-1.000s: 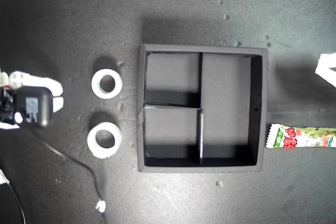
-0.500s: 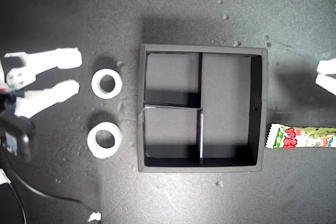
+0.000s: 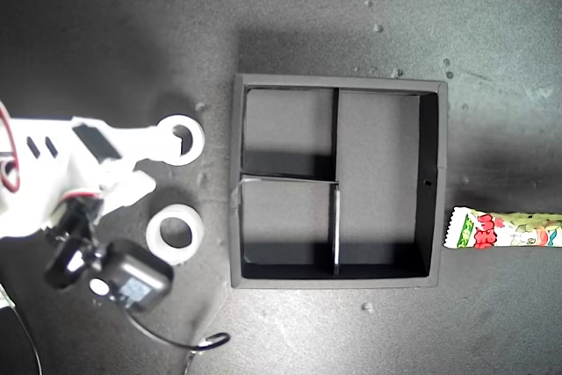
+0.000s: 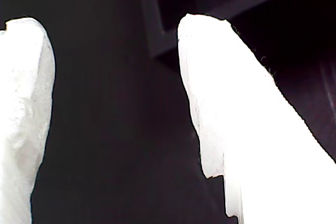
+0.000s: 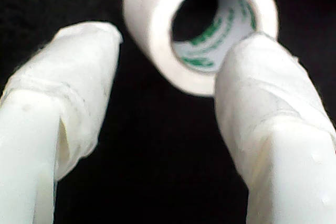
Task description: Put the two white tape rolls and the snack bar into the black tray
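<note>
Two white tape rolls are seen on the dark bench (image 3: 105, 32), at the exterior view's left of the black tray (image 3: 339, 82). Each roll is a small ring with a round hole. The first tape roll (image 3: 184, 140) lies just above the second tape roll (image 3: 176, 233) in that view. Green print is seen inside the hole of the first tape roll (image 5: 199, 24) in the second wrist view.

The black tray is square, with low walls. Three parts are made by its dividers: two small ones and one long one. Nothing is seen in them.

The snack bar (image 3: 505, 229) lies flat at the exterior view's right of the tray, just beside its wall. It is long and thin, white and green, with red letters. Its far end is cut off by the picture's edge.

A white arm is stretched in from the exterior view's left. The second pincer (image 5: 168, 82) is held open at the first tape roll, with one finger (image 5: 262, 93) at the roll's hole. The first pincer (image 4: 113, 93) is also held open, near a corner of the tray; it is not seen in the exterior view.
</note>
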`<move>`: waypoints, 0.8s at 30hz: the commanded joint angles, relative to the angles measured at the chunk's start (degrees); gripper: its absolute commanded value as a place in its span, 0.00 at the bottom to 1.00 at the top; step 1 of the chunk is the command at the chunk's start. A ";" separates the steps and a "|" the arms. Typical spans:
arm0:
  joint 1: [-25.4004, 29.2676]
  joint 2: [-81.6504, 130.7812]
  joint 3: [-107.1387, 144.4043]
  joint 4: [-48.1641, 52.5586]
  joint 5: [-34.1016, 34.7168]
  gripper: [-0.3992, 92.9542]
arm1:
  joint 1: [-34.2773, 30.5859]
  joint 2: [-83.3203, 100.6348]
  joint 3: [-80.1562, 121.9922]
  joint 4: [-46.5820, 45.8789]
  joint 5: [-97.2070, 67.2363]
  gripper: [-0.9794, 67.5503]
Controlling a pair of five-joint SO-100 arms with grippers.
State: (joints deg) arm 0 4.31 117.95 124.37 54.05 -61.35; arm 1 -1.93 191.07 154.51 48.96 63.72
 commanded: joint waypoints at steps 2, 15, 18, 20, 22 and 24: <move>1.76 -3.52 -3.52 -0.18 -2.64 0.16 | -0.53 -0.53 -2.55 0.44 -2.64 0.24; 0.09 -14.50 -8.17 -3.08 -1.23 0.17 | 0.53 -0.53 -2.37 2.81 -2.20 0.25; -0.44 -15.56 -8.35 -2.90 -1.67 0.17 | 0.53 -0.53 -2.37 2.90 -2.20 0.25; -0.88 -16.44 -8.26 -2.90 -1.76 0.18 | 0.53 -0.53 -2.46 2.90 -2.29 0.25; -1.49 -17.58 -8.44 -2.90 -1.76 0.18 | 0.53 -0.53 -2.64 2.81 -2.37 0.25; -1.93 -18.98 -9.14 -2.99 -1.76 0.18 | 0.79 -0.70 -2.99 1.85 -2.29 0.26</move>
State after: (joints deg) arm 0 2.99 99.67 118.56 51.77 -63.28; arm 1 -1.41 190.63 153.98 51.77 63.72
